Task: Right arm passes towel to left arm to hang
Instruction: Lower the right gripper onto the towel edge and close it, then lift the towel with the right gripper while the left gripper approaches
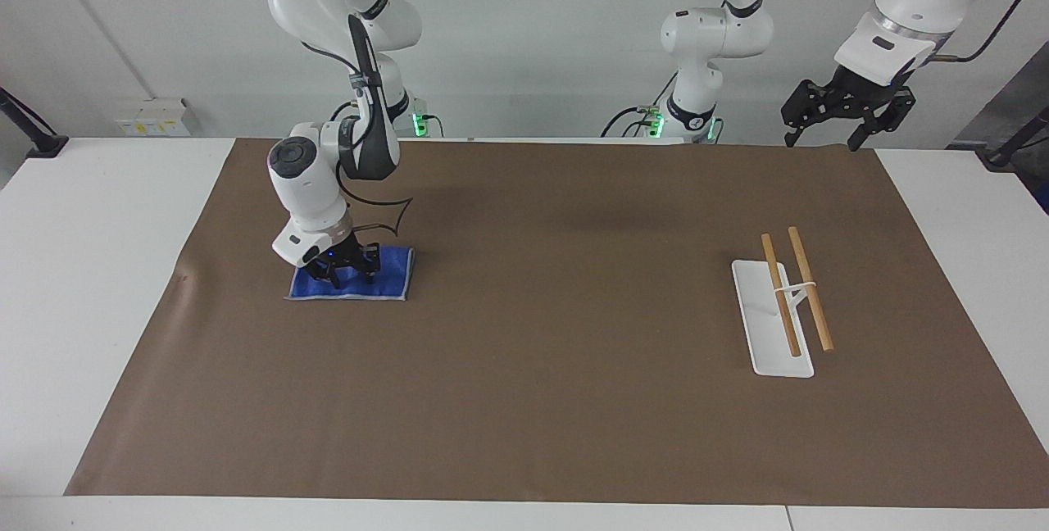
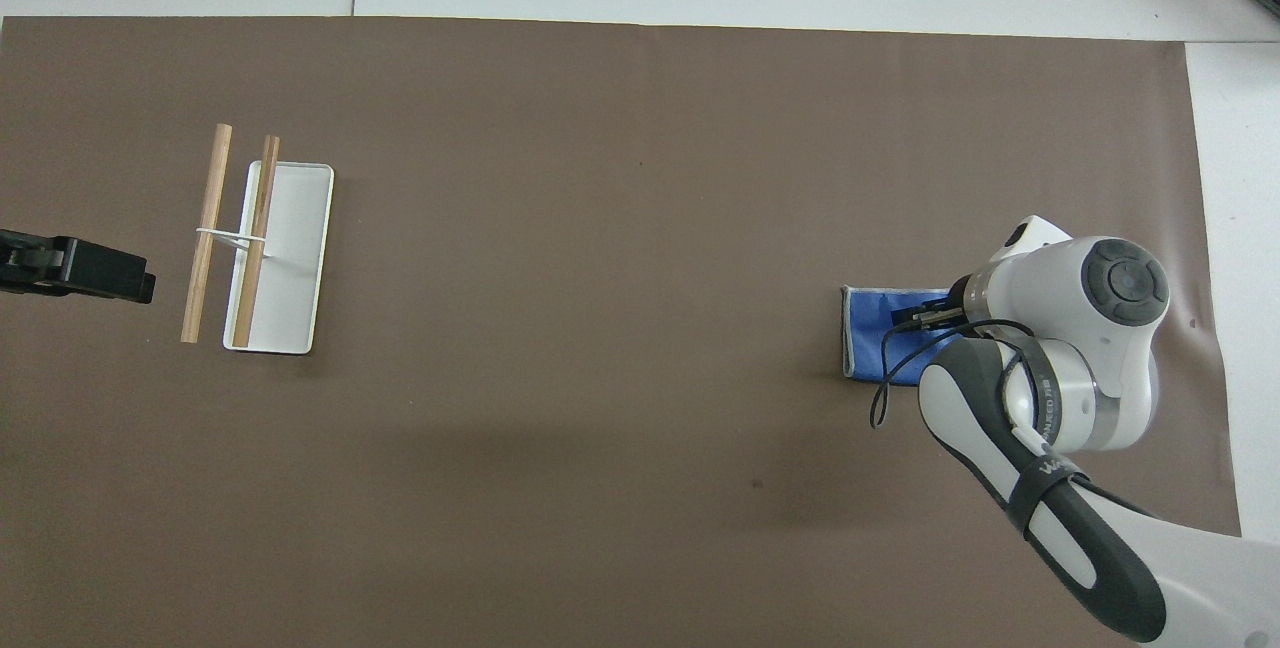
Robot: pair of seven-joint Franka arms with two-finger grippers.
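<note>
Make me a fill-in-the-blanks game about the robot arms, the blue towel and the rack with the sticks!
1. The towel is the colour ____.
2. The ____ gripper is down on the towel.
3. The rack carries ____ wooden rods.
4. The left gripper waits up in the air at the end of the table where the ____ stands.

Missing words: blue; right; two; rack

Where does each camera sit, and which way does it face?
Facing view: high across the table, looking at both arms; right tool down on the towel, left tool waiting, raised near the table's edge at its own end.
Overhead view: above the robots' end, looking steeply down; right arm and the left tool's tip show.
Shared: towel, rack, brown mat.
</note>
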